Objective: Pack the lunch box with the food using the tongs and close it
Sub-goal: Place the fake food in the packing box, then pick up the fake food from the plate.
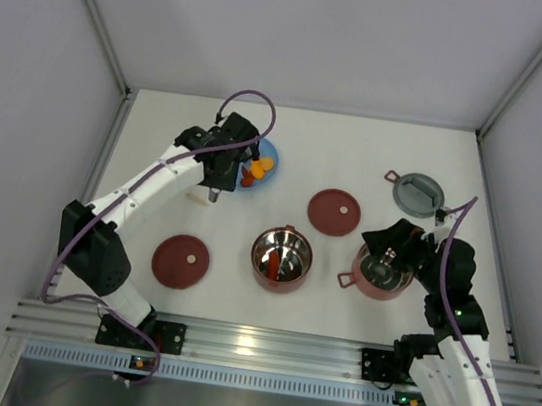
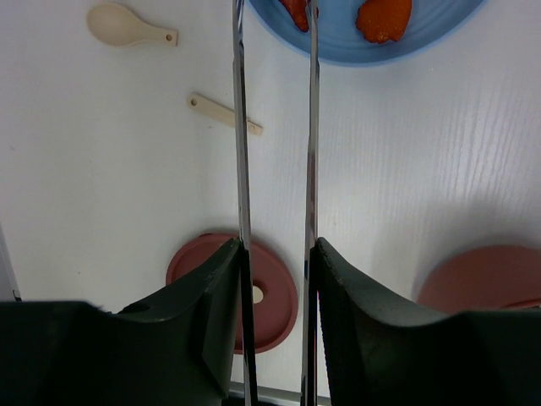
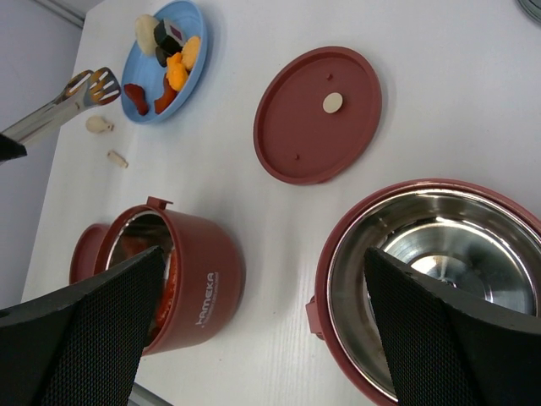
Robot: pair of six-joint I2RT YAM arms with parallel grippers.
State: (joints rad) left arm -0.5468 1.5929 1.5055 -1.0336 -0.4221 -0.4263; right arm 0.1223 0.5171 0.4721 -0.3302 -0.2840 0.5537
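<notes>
My left gripper [image 1: 217,173] is shut on the silver tongs [image 2: 241,127], one blade against each finger. The tong tips [image 3: 93,85] hover at the near edge of the light-blue plate [image 1: 270,152], which carries red, orange, black and beige food [image 3: 173,72]. One dusty-red lunch box bowl [image 1: 282,257] stands mid-table with red-orange pieces inside [image 3: 127,245]. The other bowl [image 1: 382,275] shows only bare steel [image 3: 439,254], and my right gripper [image 3: 264,262] hangs open above its left rim, holding nothing. Two maroon disc lids [image 1: 181,261] [image 1: 334,212] lie flat on the table. The grey top lid [image 1: 418,193] lies at the back right.
Two small pale beige utensil pieces [image 2: 127,25] [image 2: 224,112] lie on the table left of the plate. White walls close in the table on the left, back and right. The aluminium rail [image 1: 261,348] with the arm bases runs along the near edge.
</notes>
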